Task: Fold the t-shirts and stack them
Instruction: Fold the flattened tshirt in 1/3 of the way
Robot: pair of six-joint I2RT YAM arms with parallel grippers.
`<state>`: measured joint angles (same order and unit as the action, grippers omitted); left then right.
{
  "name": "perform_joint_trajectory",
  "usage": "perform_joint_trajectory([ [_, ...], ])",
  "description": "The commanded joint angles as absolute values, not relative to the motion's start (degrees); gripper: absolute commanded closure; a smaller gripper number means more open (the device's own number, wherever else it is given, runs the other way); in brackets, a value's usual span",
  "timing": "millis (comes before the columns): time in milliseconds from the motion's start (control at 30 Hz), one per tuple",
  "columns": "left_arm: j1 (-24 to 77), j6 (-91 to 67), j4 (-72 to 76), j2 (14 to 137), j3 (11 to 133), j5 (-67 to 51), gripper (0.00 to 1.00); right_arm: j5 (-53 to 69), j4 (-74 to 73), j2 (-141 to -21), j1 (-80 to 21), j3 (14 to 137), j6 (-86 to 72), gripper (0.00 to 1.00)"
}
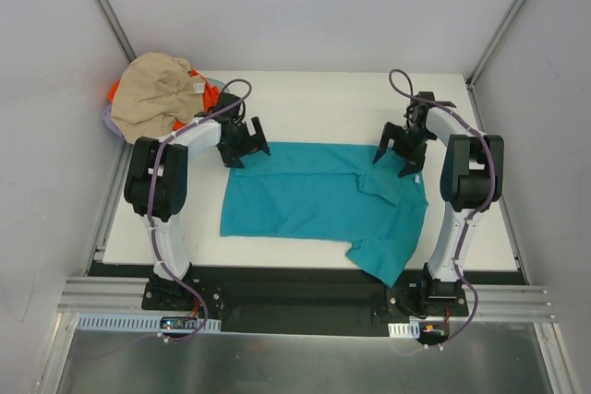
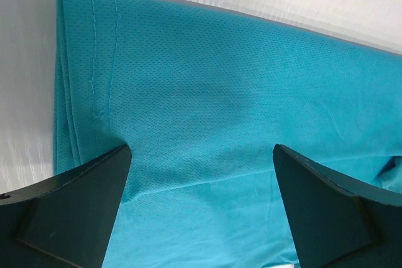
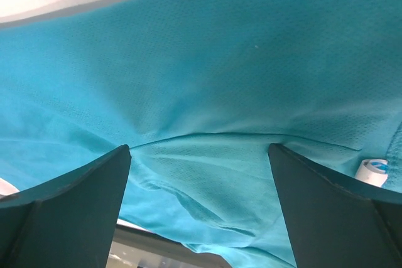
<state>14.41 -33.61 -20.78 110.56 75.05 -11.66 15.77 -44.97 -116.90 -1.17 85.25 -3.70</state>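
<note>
**STATUS: BOTH CLAWS APART OVER THE TEAL T-SHIRT**

Clock directions refer to the top view. 12 o'clock is the far edge of the table (image 1: 314, 99) and 6 o'clock is the arm bases.

**Teal t-shirt** (image 1: 295, 200). It lies spread out and mostly flat near the centre of the white table. One sleeve is folded inward over the body on the 3 o'clock side. A second part trails toward 5 o'clock and reaches the near edge of the table.

**Left gripper** (image 1: 247, 143). It sits at the 10 o'clock corner of the teal t-shirt. The jaws stand wide apart with nothing clamped between them. The left wrist view shows both fingers (image 2: 81, 205) over the cloth, close to a stitched hem. The view is too close to show whether the tips touch the fabric.

**Right gripper** (image 1: 399, 156). It sits at the 2 o'clock corner of the teal t-shirt, over the folded sleeve. The jaws are spread wide and hold nothing. In the right wrist view a curved seam runs across the gap between the fingers. A small white-and-blue item (image 3: 372, 172) shows beside the finger on the right of that view.

**Other shirts.** The beige t-shirt (image 1: 162, 94) is bunched at the 10 o'clock corner of the table. It lies on top of the orange t-shirt (image 1: 211, 95), and a lavender cloth shows under them. This pile lies just beside the left arm and apart from the teal t-shirt.
</note>
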Motion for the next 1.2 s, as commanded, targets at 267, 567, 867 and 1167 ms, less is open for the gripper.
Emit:
perform_joint_trajectory([
  [267, 12.74, -30.94, -23.72, 120.06, 88.32, -11.25, 0.01, 15.64, -49.22, -131.75, -0.17, 109.68, 2.64, 0.03],
  [567, 14.76, -30.23, -25.66, 100.57, 81.41, -5.55, 0.01, 11.96, -39.48, -105.42, -0.70, 92.58, 0.71, 0.03],
  [867, 15.64, -39.72, -26.45, 69.54, 50.30, -2.19, 0.01, 11.16, -26.10, -65.00, -0.79, 52.58, -10.27, 0.04],
  [1167, 15.56, -47.54, -27.95, 57.13, 34.55, -0.62, 0.14, 2.13, -31.54, -42.56, -0.79, 38.51, -14.24, 0.04],
])
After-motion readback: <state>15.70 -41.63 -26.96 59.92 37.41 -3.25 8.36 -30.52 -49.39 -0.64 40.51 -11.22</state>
